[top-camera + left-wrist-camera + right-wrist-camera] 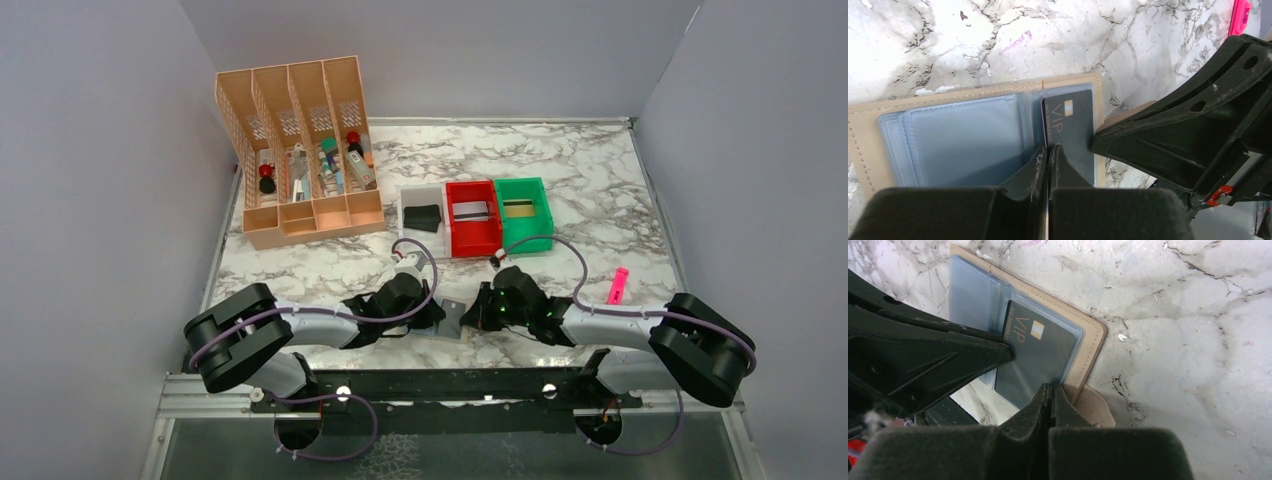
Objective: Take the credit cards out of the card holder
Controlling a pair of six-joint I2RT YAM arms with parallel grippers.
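The tan card holder lies open near the table's front edge, between both arms, its blue-grey lining facing up. One dark credit card marked VIP sits in the right-hand pocket. My left gripper is shut on that card's inner edge, by the fold. My right gripper is shut on the card holder's outer edge, next to the small tab, at the corner of the dark card. The two grippers' fingertips almost meet across the card.
A tall orange desk organiser stands at the back left. White, red and green bins sit in a row behind the arms, each with a flat item inside. A pink marker lies behind the right arm.
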